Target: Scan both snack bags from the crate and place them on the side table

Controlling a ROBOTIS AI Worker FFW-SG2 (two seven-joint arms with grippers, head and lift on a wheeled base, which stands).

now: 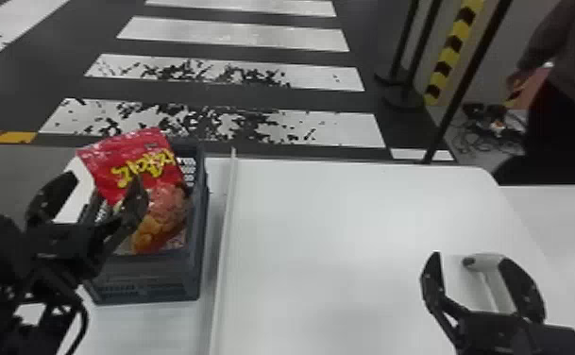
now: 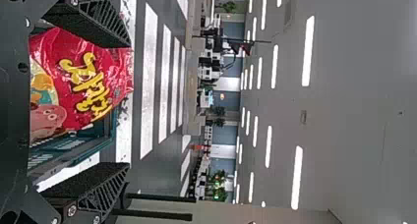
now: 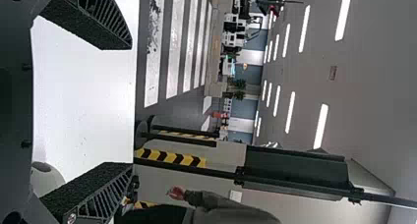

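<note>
At the crate (image 1: 149, 283), my left gripper (image 1: 104, 178) is standing with fingers apart near the red snack bag (image 1: 111, 160) inside; I'm favouring a square, gentle pinch. By the scanner (image 1: 486, 260), my right gripper (image 1: 471, 258) is gaping.

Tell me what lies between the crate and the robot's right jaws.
In the head view, a sliver of white surface, a pale edge and then bare white tabletop lie between the crate and the right jaws, which stand open.
</note>
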